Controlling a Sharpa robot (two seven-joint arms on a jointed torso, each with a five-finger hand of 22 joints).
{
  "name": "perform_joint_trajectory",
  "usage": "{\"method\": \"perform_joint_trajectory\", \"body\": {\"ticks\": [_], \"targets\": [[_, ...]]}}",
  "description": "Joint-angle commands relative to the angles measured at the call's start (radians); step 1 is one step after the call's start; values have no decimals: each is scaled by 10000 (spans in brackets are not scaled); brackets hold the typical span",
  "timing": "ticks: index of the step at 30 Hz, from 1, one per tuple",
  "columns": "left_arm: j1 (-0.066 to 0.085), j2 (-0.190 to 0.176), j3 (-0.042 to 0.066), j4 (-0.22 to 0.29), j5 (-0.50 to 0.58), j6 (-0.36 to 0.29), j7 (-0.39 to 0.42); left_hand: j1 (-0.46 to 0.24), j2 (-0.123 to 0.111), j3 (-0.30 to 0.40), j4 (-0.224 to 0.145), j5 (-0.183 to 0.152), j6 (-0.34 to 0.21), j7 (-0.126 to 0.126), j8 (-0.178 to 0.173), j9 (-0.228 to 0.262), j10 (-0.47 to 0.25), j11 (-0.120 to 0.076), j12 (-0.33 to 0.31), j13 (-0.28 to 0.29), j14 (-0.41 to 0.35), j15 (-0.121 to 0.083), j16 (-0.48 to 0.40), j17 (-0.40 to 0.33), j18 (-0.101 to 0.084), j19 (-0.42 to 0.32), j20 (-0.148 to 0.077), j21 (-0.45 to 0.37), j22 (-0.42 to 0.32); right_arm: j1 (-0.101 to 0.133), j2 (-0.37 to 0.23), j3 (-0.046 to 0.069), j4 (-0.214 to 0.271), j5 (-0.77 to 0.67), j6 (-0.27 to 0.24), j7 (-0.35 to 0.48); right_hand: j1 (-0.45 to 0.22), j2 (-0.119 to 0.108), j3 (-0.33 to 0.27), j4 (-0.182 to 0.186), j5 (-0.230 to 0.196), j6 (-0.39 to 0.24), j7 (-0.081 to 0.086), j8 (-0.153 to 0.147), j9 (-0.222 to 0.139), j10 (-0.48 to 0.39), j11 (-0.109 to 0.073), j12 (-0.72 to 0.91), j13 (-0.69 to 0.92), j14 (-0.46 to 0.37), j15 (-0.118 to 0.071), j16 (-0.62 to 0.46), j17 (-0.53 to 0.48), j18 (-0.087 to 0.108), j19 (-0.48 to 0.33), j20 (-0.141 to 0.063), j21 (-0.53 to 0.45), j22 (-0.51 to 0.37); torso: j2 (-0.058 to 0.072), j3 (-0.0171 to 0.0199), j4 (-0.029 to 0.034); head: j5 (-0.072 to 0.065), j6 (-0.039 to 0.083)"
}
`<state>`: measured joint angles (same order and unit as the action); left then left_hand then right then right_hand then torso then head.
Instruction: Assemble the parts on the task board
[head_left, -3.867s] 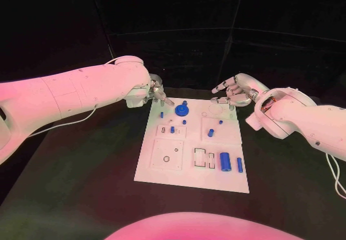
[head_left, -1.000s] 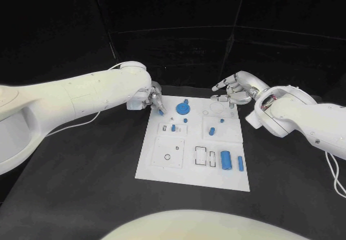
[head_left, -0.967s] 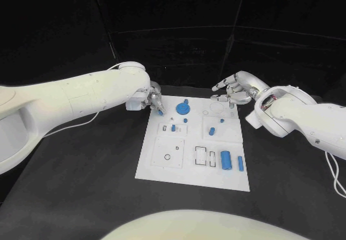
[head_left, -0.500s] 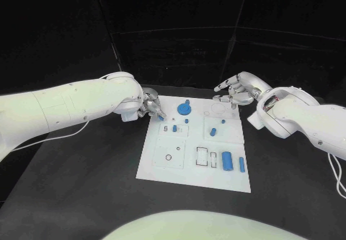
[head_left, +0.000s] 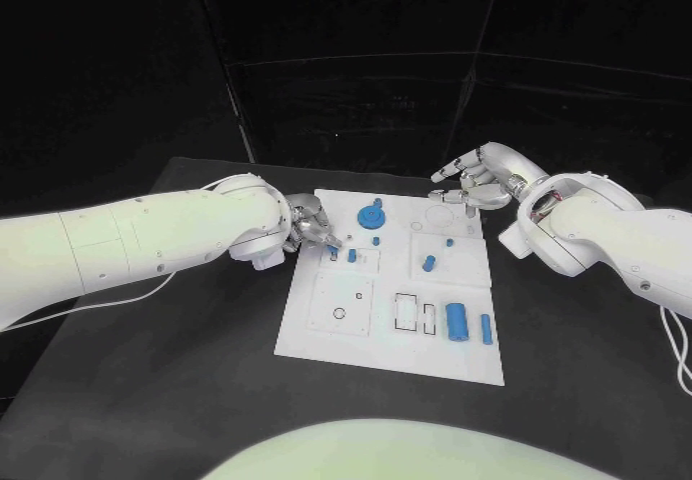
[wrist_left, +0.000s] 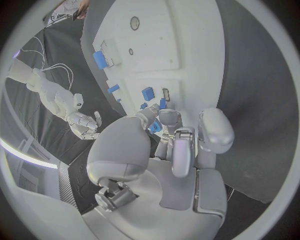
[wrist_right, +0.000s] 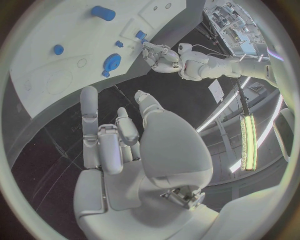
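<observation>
Now we see the task board (head_left: 346, 330) nearest, a blue cylinder (head_left: 456, 321) lying on it | our left hand (head_left: 310, 228) pinches a small blue part (wrist_left: 154, 127) at the board's left edge | our right hand (head_left: 473, 182) hangs slack, fingers apart, over the far right corner.

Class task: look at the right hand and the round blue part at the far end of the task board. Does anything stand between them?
Nothing visible does. The right hand hovers open over the task board's far right corner, and only bare white board lies between it and the round blue part.
</observation>
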<state>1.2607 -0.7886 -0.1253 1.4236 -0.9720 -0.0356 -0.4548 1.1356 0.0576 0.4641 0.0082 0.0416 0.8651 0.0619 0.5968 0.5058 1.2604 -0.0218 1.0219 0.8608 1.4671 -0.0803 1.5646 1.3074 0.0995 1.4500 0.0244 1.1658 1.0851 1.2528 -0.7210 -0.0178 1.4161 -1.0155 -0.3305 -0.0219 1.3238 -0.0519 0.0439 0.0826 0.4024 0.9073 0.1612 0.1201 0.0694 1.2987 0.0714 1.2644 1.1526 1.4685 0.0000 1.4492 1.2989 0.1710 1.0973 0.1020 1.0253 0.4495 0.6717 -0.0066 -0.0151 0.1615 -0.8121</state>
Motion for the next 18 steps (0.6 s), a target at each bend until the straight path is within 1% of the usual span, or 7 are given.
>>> {"method": "perform_joint_trajectory", "body": {"ticks": [1, 5, 6, 7, 12, 18], "targets": [[-60, -19, 7, 73, -573, -598, 146, 1, 63, 565, -493, 52, 11, -103, 71, 1034, 23, -22, -32, -7, 1037, -69, 62, 2634, 14, 5, -59, 49, 21, 17, 1, 6, 32, 20, -47, 59, -10, 109, -2, 55, 35, -21, 6, 32, -9, -75, 8, -28, -5, 460, -62, -42, -4, 129, -70, -26, -65, -16, 8, 3, -13, -12, -16], [-135, -22, 6, 115, -726, -551, 109, -26, 31, 600, -491, 52, 11, -110, 99, 1056, 38, -28, -14, 10, 1037, -75, 62, 2634, 9, 13, -65, 69, 46, 17, -2, 6, 41, 21, -45, 57, -10, 109, -2, 55, 35, -21, 6, 32, -9, -75, 8, -28, -5, 460, -62, -42, -4, 129, -70, -26, -65, -16, 10, 11, -13, 12, -27], [-149, -19, 6, 115, -750, -524, 91, -26, 31, 600, -491, 52, 11, -110, 99, 1056, 38, -28, -14, 10, 1037, -75, 62, 2634, 9, 13, -65, 69, 46, 17, -1, 6, 39, 21, -45, 57, -10, 109, -2, 55, 35, -21, 6, 32, -9, -75, 8, -28, -5, 460, -62, -42, -4, 129, -70, -26, -65, -16, 8, 6, -12, 7, -33], [-155, -18, 6, 115, -760, -508, 81, -26, 31, 600, -491, 52, 11, -110, 99, 1056, 38, -28, -14, 10, 1037, -75, 62, 2634, 9, 13, -65, 69, 46, 17, 0, 6, 38, 21, -44, 57, -10, 109, -2, 55, 35, -21, 6, 32, -9, -75, 8, -28, -5, 460, -62, -42, -4, 129, -70, -26, -65, -16, 3, -1, -11, 6, -36], [-180, -12, 6, 149, -804, -219, -59, -119, -92, 669, -480, 51, 44, -142, 205, 1131, 66, -53, 12, 27, 1037, -94, 62, 2634, 5, 23, -83, 86, 72, 17, 4, 6, 37, 21, -40, 57, -16, 119, -2, 71, 28, -20, 6, 34, -9, -67, 8, -19, 5, 462, -61, -40, 2, 128, -66, -26, -65, -12, 9, 4, -26, 8, -59], [-189, -30, 6, 211, -815, 105, -126, -190, -191, 697, -471, 50, 97, -181, 311, 1200, 94, -81, 36, 43, 1037, -114, 62, 2634, 2, 30, -99, 101, 96, 16, 5, 6, 27, 22, -36, 59, -19, 123, -3, 76, 26, -20, 6, 34, -9, -65, 8, -16, 8, 463, -60, -40, 5, 127, -65, -26, -65, -11, 8, -9, -10, 0, -73]]}}
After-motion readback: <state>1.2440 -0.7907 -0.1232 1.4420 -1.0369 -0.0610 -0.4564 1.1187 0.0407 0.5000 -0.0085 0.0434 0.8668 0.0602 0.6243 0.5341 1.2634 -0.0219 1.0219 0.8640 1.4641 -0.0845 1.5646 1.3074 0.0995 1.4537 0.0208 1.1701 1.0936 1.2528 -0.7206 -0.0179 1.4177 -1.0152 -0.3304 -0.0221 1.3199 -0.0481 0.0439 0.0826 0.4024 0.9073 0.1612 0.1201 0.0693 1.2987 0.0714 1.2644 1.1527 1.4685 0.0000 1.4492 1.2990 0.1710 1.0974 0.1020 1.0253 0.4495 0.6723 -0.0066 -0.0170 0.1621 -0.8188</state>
